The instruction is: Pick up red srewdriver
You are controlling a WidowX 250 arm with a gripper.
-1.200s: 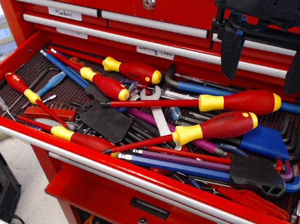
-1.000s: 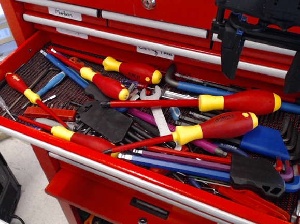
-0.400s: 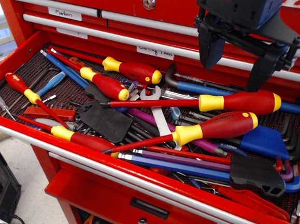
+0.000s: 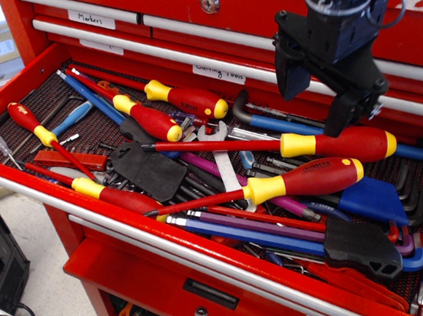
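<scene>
The red srewdriver (image 4: pixel 342 145) lies across the open drawer at the right, with a plain fat red handle, a yellow collar, a yellow end cap and a long thin red shaft pointing left. My gripper (image 4: pixel 314 99) hangs open and empty just above the collar end of its handle, one dark finger to the upper left and the other close over the handle. A second large screwdriver with black lettering (image 4: pixel 308 178) lies just in front of it.
The drawer (image 4: pixel 129 230) is crowded: smaller red-and-yellow screwdrivers (image 4: pixel 150 120), a black holder (image 4: pixel 148 170), a blue hex-key holder (image 4: pixel 372 198), a wrench (image 4: pixel 223 164) and blue and purple shafts (image 4: pixel 254 231). Closed upper drawers (image 4: pixel 187 28) rise behind.
My gripper has moved left from the right edge, turned, and come down over the plain red handle. The tools have not moved.
</scene>
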